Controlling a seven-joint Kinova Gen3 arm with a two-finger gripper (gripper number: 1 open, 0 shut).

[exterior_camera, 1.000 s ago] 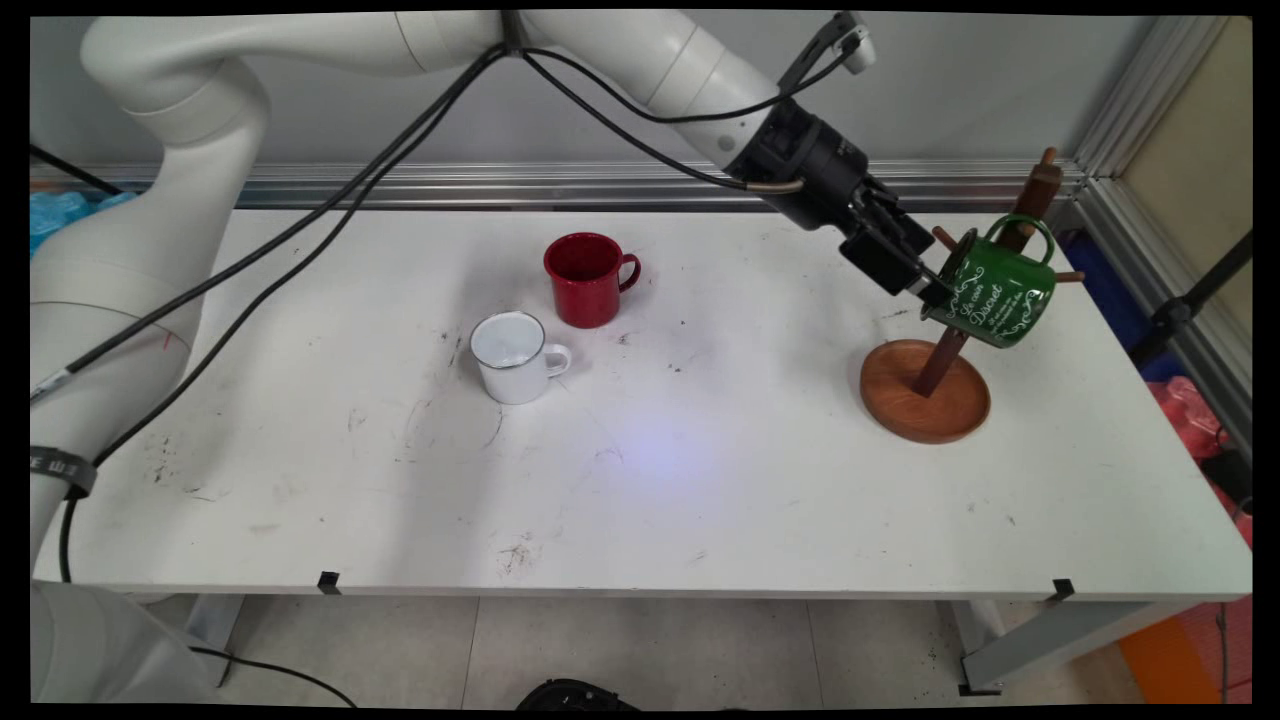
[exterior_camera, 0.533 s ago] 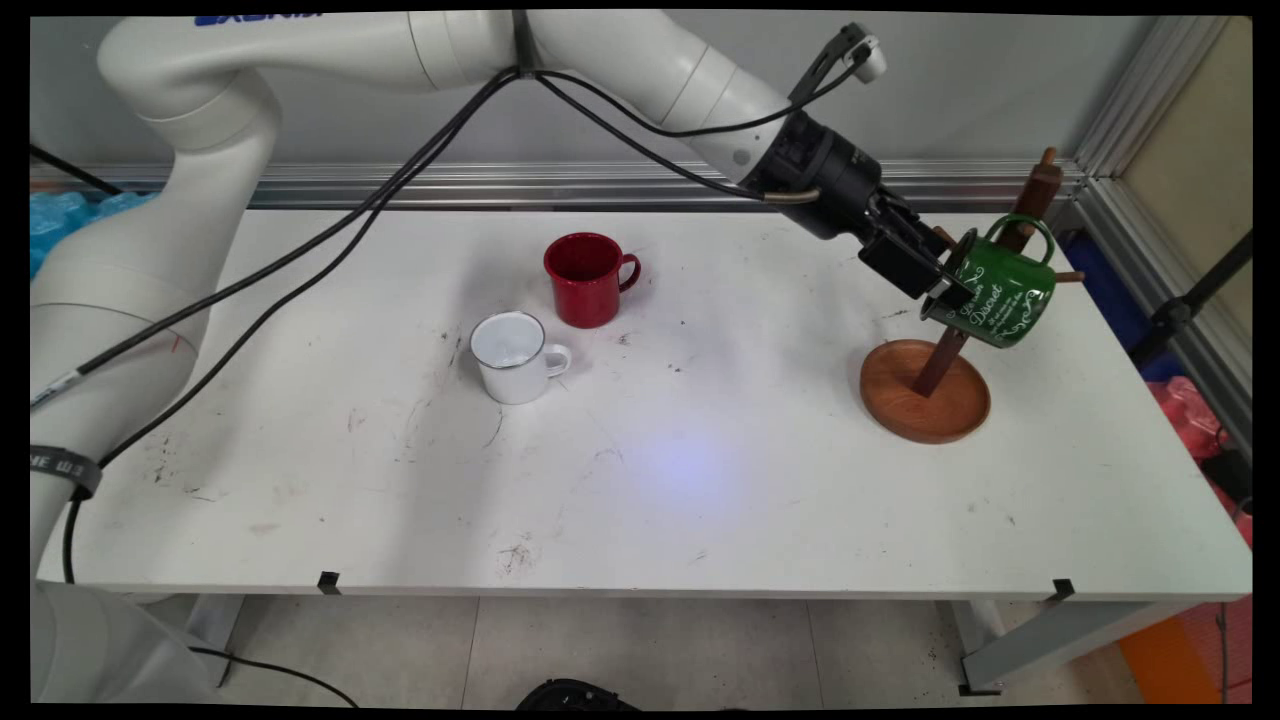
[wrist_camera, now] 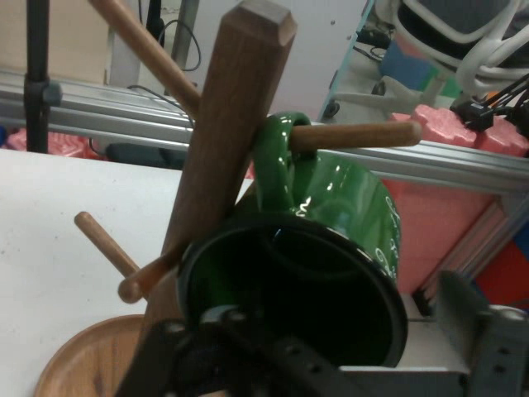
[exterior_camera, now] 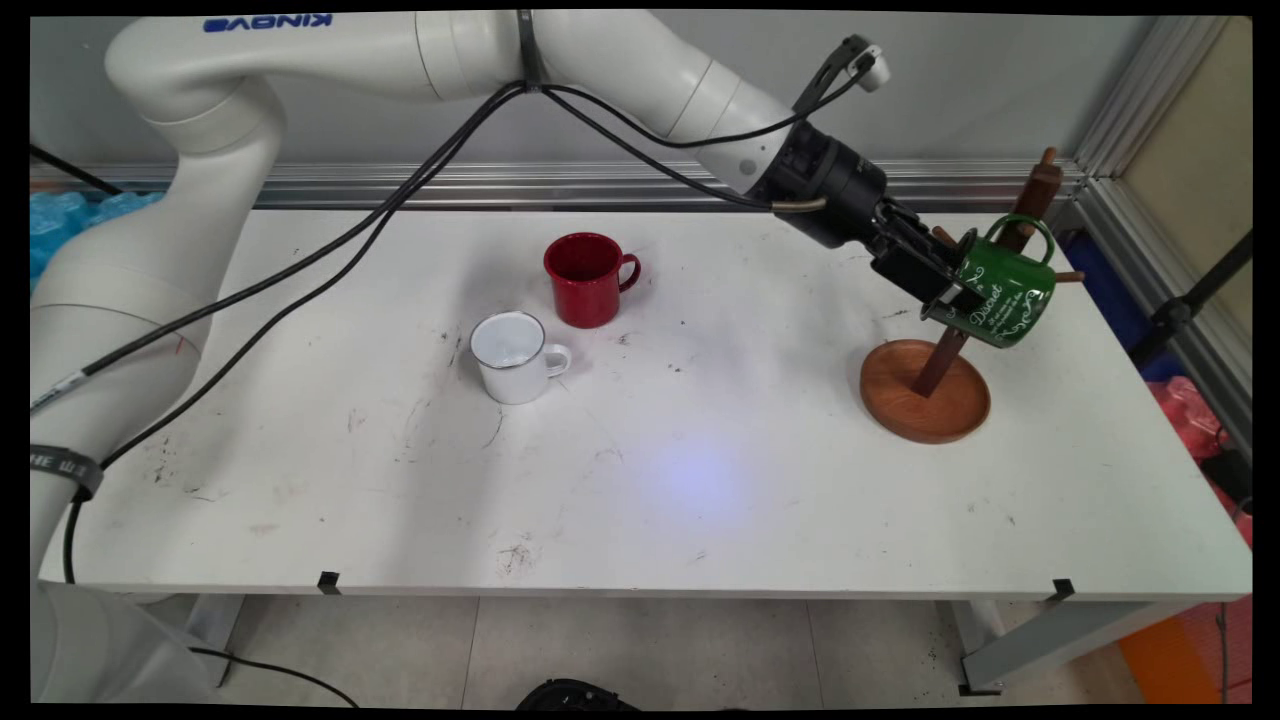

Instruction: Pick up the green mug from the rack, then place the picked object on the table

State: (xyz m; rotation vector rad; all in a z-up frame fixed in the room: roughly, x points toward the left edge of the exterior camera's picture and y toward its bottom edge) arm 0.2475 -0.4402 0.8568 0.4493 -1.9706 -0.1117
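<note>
White mug [exterior_camera: 516,356]: set on the white table [exterior_camera: 700,480] nearer the front, left of centre.
Red mug [exterior_camera: 586,279]: placed just behind the white mug, upright, handle to the right.
Mug tree [exterior_camera: 925,400]: stood at the right, its post [wrist_camera: 225,141] tilted.
Green mug [exterior_camera: 996,290] [wrist_camera: 331,248]: hung by its handle on a peg [wrist_camera: 355,135], mouth turned toward the hand.
Gripper [exterior_camera: 945,290] [wrist_camera: 331,364]: held at the green mug's rim; whether the rim is clamped cannot be told.
</note>
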